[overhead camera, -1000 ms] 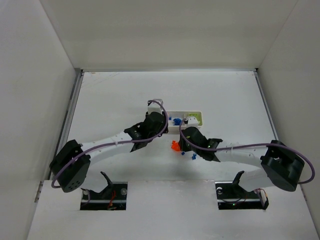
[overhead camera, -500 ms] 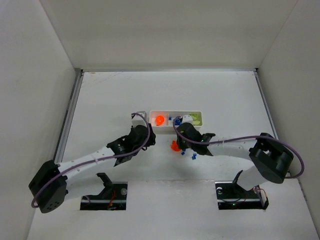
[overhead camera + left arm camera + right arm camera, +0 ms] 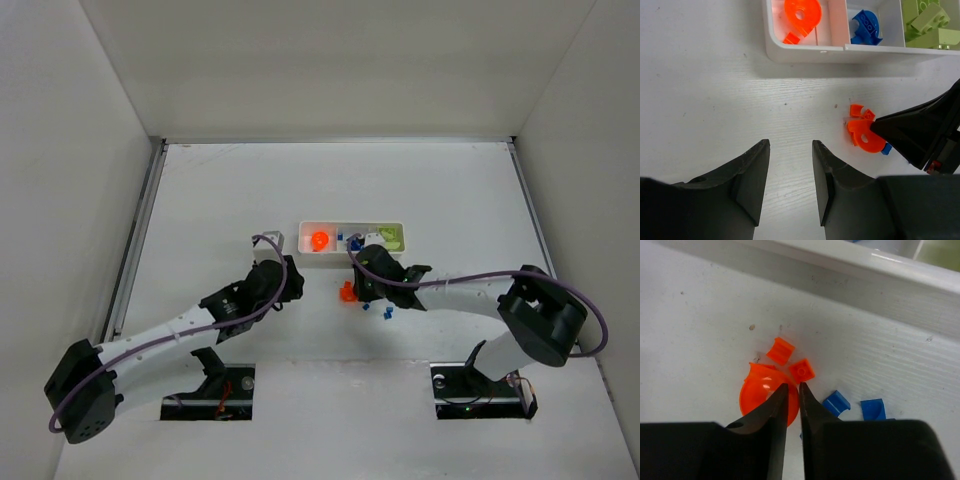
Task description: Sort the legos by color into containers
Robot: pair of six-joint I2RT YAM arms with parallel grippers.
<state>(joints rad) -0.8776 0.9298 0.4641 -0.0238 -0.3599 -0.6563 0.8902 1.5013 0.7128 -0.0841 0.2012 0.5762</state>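
The white tray (image 3: 352,243) holds an orange rounded lego (image 3: 319,241) in its left compartment, dark-blue ones (image 3: 865,27) in the middle and lime-green ones (image 3: 930,20) on the right. In front of the tray lie a loose orange rounded lego (image 3: 762,390), two small orange bits (image 3: 780,350) (image 3: 801,371) and blue bits (image 3: 836,403). My right gripper (image 3: 791,386) is down on the table, its jaws nearly together with the rim of the loose orange rounded lego between them. My left gripper (image 3: 789,150) is open and empty, left of the loose pile and in front of the tray's left end.
The loose pile also shows in the top view (image 3: 347,292), with blue bits (image 3: 386,314) just right of it. The tray's front wall (image 3: 855,265) stands close behind the right gripper. White walls enclose the table on three sides.
My left gripper drew back from over the tray's left compartment toward the near left, and an orange rounded lego now shows there. My right gripper stayed at the loose pile.
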